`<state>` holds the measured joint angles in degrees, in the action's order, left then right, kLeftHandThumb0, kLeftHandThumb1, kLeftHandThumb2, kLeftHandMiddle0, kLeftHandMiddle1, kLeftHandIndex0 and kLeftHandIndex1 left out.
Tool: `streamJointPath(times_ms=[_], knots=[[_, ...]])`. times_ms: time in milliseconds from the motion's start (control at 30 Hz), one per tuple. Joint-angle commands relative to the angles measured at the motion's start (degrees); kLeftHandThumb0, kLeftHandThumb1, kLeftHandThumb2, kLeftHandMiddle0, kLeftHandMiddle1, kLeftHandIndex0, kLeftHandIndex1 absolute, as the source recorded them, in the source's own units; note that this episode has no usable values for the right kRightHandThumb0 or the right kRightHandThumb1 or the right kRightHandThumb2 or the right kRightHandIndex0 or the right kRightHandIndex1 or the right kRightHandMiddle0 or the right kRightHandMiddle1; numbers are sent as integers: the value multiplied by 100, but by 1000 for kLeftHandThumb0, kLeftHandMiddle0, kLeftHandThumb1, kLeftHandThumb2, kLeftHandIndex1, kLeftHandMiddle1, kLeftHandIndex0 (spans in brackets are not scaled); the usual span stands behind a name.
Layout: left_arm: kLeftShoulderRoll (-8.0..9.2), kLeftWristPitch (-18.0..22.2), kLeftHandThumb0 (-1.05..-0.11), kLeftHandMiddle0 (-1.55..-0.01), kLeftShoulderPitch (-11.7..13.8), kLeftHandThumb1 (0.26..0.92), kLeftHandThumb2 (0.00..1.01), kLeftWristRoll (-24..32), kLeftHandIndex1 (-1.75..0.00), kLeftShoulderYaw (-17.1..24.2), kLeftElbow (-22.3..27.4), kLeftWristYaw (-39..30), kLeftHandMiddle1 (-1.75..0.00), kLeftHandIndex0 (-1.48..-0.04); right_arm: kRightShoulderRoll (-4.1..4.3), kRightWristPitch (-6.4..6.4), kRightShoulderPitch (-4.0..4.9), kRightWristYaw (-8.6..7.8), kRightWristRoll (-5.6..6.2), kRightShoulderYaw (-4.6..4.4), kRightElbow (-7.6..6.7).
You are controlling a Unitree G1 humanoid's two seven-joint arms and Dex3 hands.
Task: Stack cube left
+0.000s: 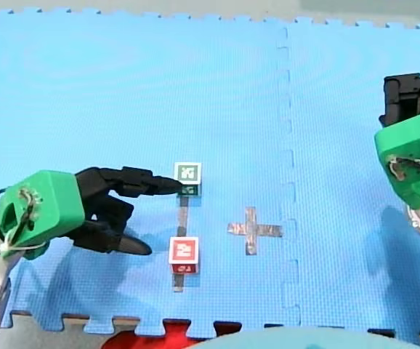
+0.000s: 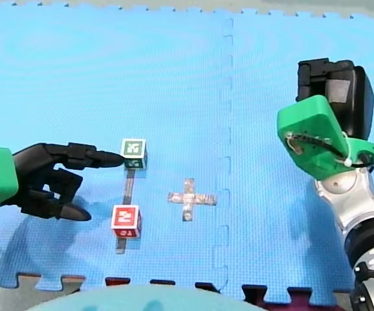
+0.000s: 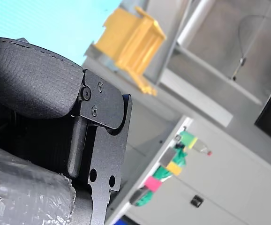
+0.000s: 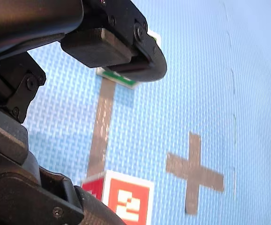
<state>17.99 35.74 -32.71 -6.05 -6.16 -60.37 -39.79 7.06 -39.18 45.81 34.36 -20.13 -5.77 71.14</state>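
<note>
Since the left hand [image 1: 115, 211] was unclenched and empty, poised just beside the green cube [image 1: 188, 173] mid-frame, a clumsy poke could've knocked it away from the red cube [image 1: 184, 251] just below. Right hand [image 2: 329, 81] sat far right, state unclear.

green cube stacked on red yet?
Not stacked. Green cube sits on the mat, apart from the red cube; left hand beside it, right hand far right.
</note>
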Motion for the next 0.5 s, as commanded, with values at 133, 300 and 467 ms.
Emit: streamJointPath(times_ms=[133,300,467], knots=[[-39,71,-1013,-898,29,722,15,-14,-6,-58,30,55,-1746,-413,26,-16,42,17,19,13,-32],[-80,165,-1025,-899,56,730,15,-34,-10,-84,51,162,-1746,-425,15,2,59,41,9,4,-64],[-129,276,-1030,-890,121,734,13,-90,-12,-127,104,354,-1746,-434,8,23,66,51,12,2,-89]])
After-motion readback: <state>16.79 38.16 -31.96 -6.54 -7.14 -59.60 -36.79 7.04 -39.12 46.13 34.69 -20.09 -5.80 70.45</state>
